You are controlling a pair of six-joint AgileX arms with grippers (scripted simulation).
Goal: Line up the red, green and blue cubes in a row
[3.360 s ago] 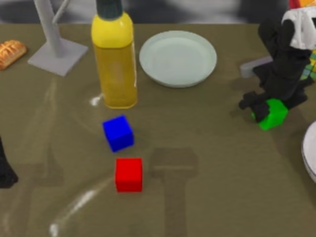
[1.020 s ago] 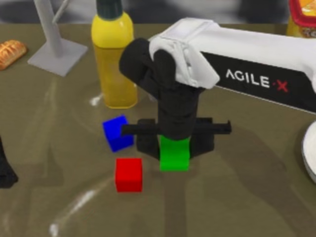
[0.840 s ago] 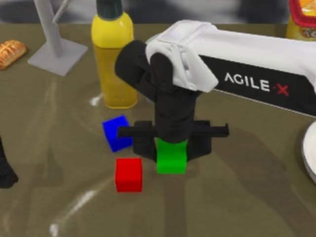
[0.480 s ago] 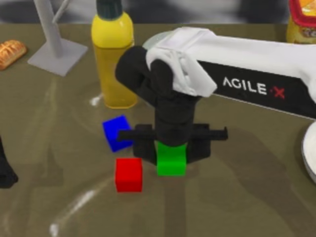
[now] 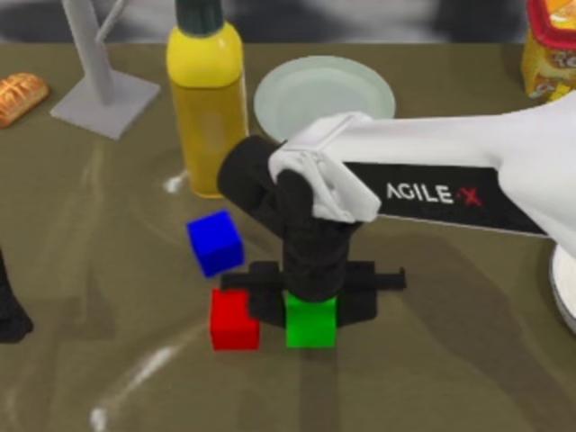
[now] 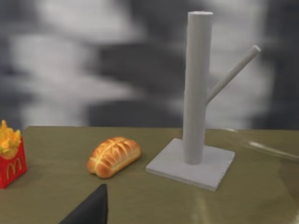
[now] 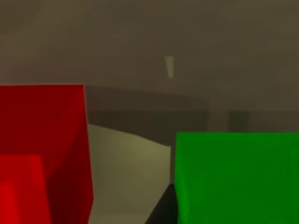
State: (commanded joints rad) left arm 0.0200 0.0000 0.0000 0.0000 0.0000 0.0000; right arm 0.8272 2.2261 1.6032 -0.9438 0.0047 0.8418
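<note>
One gripper working: right gripper (image 5: 310, 317) clamps green cube (image 5: 311, 322) | beside red cube (image 5: 234, 320) | blue cube (image 5: 216, 243) behind

A yellow oil bottle (image 5: 207, 108) stands at the back of the table. Just to its right lies a pale plate (image 5: 310, 90); to its left stands a grey stand (image 5: 101, 76), with a bread roll (image 5: 18, 95) beyond.

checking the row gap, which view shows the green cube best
The right wrist view: the green cube fills the foreground with a clear strip of table between it and the red cube. The top view shows the cube partly under the right gripper. The left wrist view misses it.
</note>
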